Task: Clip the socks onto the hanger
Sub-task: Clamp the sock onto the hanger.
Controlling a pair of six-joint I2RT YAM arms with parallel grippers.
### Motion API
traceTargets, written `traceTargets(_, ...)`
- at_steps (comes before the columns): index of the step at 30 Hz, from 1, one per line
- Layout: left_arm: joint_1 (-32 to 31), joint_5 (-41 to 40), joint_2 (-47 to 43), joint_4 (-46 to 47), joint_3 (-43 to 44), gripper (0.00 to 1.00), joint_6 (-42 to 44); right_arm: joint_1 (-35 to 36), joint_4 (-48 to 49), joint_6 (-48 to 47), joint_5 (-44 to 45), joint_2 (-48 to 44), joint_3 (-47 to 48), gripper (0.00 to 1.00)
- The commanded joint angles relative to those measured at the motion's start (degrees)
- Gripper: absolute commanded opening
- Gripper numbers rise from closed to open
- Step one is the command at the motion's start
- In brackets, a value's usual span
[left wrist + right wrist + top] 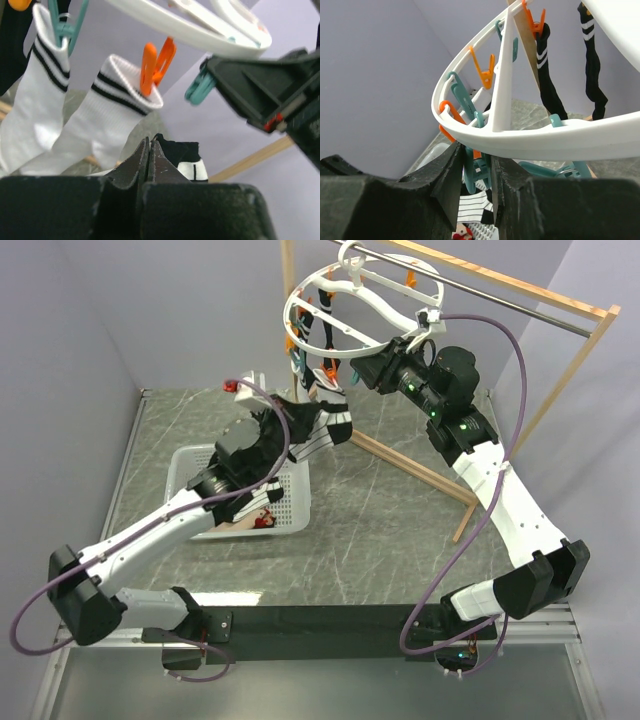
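Grey marbled table (400, 530) and lilac walls (150, 310); my left arm (170, 525) hides much of the perforated white basket (190, 465). I see the round white plastic hanger (560, 140) hung from the wooden frame (415, 470), my right gripper (477, 155) pinching a teal clip (472, 172) under its rim. My left gripper (150, 147) is clamped on the soft striped sock (330, 425) just below.

Hanger (545, 142): big round white plastic ring w/ curved spokes, hung up by its top hook, tilted. Orange & teal clips (482, 72) dangle round the rim. Two white socks (107, 125) w/ black-banded cuffs hang cuff-up, one on an orange clip (150, 67), other on a teal clip (62, 27). Two black socks (551, 95) w/ white bands hang further round. Striped sock (330, 425), white w/ black toe, is pinched in left tool (149, 150), up in the air below the ring.
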Motion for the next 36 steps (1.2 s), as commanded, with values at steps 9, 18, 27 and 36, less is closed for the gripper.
traceTargets(9,-1.1,-13.1,7.9,2.5,9.9,0.01,-6.8,0.1,1.2,2.0,-0.7,-1.8,1.4,0.0)
traceTargets(18,-1.2,-11.8,9.4,6.0,10.5,0.01,-7.4,0.2,2.8,2.8,-1.2,-1.3,1.4,0.0)
traceTargets(27,-1.2,-9.7,10.4,8.1,10.7,0.01,-7.8,0.1,2.4,1.9,-0.6,-1.4,1.6,0.0)
traceTargets(36,-1.2,-8.0,9.0,9.6,8.2,0.01,-7.1,0.0,1.9,1.0,0.0,-1.2,2.2,0.0)
